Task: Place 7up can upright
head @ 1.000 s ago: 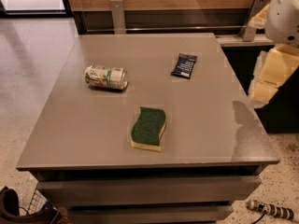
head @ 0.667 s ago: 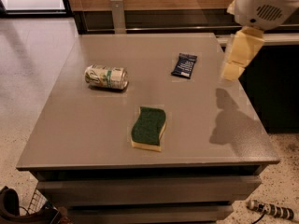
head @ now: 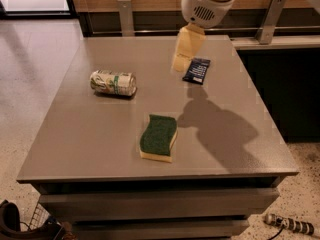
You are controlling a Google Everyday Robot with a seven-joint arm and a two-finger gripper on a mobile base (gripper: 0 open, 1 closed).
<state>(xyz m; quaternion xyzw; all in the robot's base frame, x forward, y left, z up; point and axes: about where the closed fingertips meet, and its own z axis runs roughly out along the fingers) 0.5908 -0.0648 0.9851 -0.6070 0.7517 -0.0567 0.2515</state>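
The 7up can (head: 113, 82) lies on its side on the left part of the grey table (head: 90, 134); it has a whitish-silver body with green markings, and its ends face left and right. My gripper (head: 180, 61), cream-coloured under a white wrist, hangs above the back middle of the table. It is just left of a dark blue packet and well to the right of the can. It holds nothing that I can see.
A dark blue flat packet (head: 196, 70) lies at the back right of the table. A green-and-yellow sponge (head: 158, 137) lies near the front middle. A wooden wall with a rail and metal posts (head: 125, 15) runs behind the table. A dark counter (head: 280, 84) stands to the right.
My arm has swung left from beyond the table's right edge to above its back middle, next to the packet. The can, sponge and packet have not moved.
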